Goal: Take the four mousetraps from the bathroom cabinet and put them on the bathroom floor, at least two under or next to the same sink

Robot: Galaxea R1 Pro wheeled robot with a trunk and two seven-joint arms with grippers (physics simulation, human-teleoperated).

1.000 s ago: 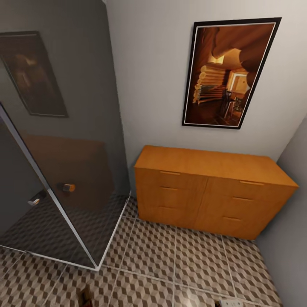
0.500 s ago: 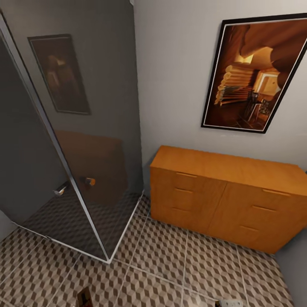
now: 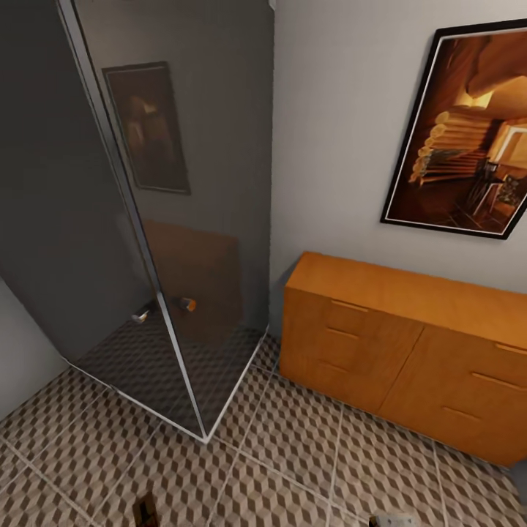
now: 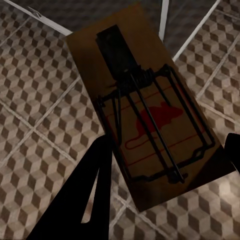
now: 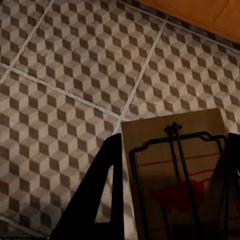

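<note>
Cube-tiled bathroom floor (image 3: 293, 454), cabinet (image 3: 410, 351) (drawers closed), each end effector gripping a mousetrap: left (image 4: 165, 165), right (image 5: 172, 185).

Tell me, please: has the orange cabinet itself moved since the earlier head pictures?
No. The cabinet keeps its place under the framed picture beside the glass shower screen; all shifted rightward together, so the camera turned.

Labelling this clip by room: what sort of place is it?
Most likely a bathroom: a tinted glass shower enclosure stands in the corner on cube-patterned floor tiles, beside a wooden cabinet.
</note>
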